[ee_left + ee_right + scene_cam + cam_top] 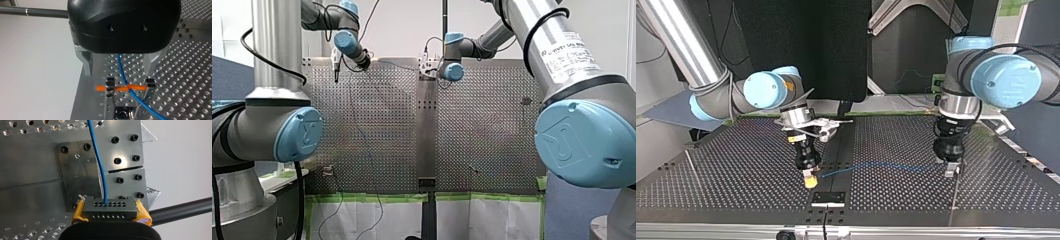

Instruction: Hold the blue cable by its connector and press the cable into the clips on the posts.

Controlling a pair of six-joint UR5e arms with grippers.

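the perforated counter (pixel 736 165) lay under both arms. the right hand (pixel 810 181), at the top view's left, was clamped on the dark connector (pixel 110 208) between its yellow pads (pixel 79 211). the left hand (pixel 951 169) had its metal fingers (pixel 87 66) spread apart, gripping nothing. the blue cable (pixel 871 166) ran from the connector, low over the counter, to the left hand. there it passed between those fingers and across an orange strip (pixel 140 87) between two black clips (pixel 110 82).
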